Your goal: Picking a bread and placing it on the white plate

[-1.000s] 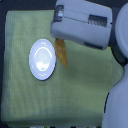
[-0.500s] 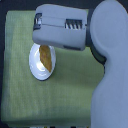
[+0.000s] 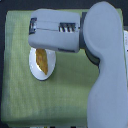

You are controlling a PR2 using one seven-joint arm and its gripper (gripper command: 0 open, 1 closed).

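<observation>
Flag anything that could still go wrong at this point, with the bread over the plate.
1. The gripper's bulky housing hides its fingers, so whether it has let go of the bread cannot be told; lifting away too early might drag it off.
2. The bread spans nearly the whole white plate, its lower end near the rim, so a nudge could tip it onto the green cloth.
3. The arm hangs close above the plate and might clip it when moving off.
</observation>
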